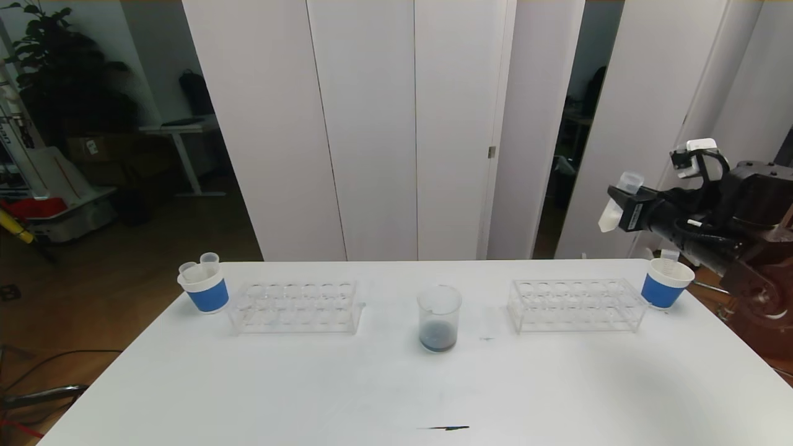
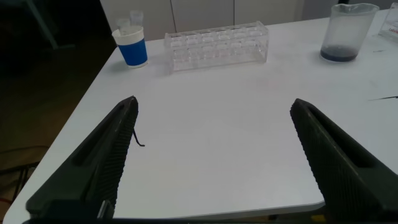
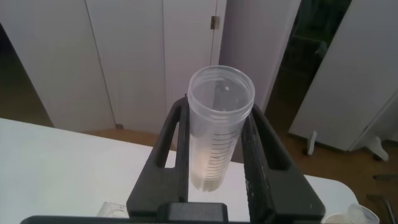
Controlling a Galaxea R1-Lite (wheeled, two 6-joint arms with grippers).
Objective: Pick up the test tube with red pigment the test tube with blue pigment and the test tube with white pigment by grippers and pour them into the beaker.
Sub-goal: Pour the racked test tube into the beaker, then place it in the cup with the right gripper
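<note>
My right gripper (image 1: 624, 201) is raised above the table's far right edge. It is shut on the test tube with white pigment (image 1: 610, 220). In the right wrist view the tube (image 3: 217, 124) stands between the fingers (image 3: 264, 149) with its open rim up and milky liquid at its bottom. The beaker (image 1: 440, 319) stands mid-table with dark liquid at its bottom, and also shows in the left wrist view (image 2: 348, 31). My left gripper (image 2: 214, 104) is open and empty over the table's near left part, out of the head view. No tube with blue or red pigment shows.
Two clear racks (image 1: 296, 305) (image 1: 576, 303) flank the beaker. A blue-sleeved cup (image 1: 203, 288) with two clear tubes stands at the far left. Another cup (image 1: 666, 283) with one tube stands at the far right. A dark streak (image 1: 443, 427) marks the table's front.
</note>
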